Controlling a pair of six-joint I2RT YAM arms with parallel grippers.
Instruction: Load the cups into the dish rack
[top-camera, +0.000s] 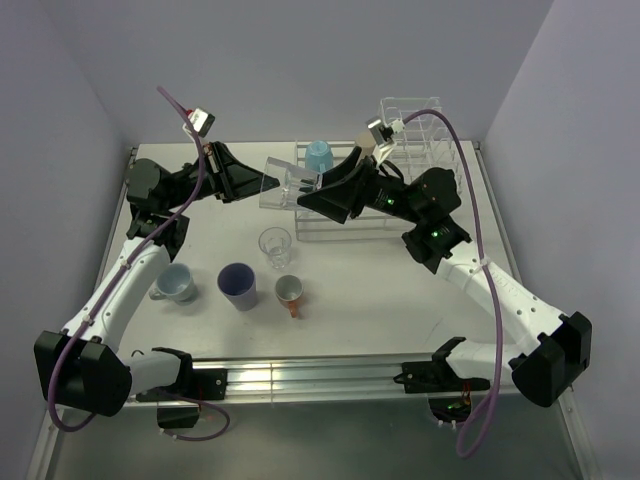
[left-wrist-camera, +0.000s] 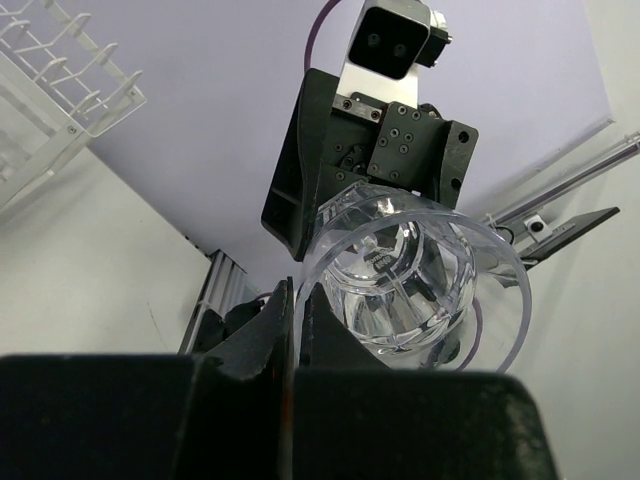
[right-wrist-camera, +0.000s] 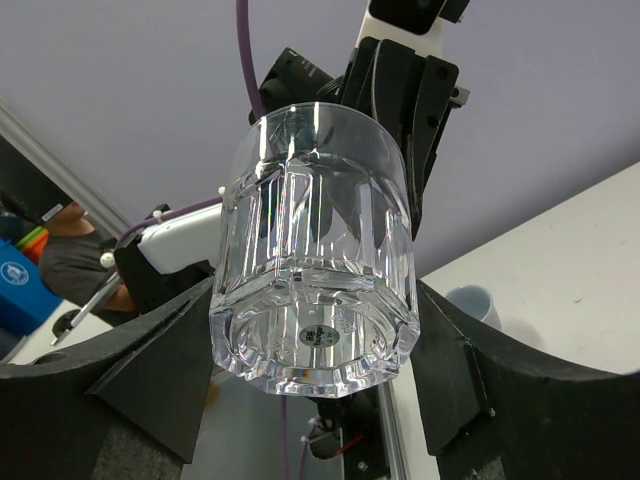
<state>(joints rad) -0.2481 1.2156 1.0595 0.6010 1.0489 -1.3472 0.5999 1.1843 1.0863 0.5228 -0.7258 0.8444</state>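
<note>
A clear glass hangs sideways in the air in front of the dish rack. My left gripper is shut on its rim; in the left wrist view its jaws pinch the wall of the glass. My right gripper closes round the base of the same glass, a finger pressed against each side. A light blue cup sits upside down in the rack, a tan cup to the right of it. On the table stand a second clear glass, a purple cup, a grey-blue mug and an orange-handled mug.
The rack's taller divider section stands at the back right, close behind my right arm. The rack's white bars show at the top left of the left wrist view. The grey-blue mug shows in the right wrist view. A metal rail runs along the near edge.
</note>
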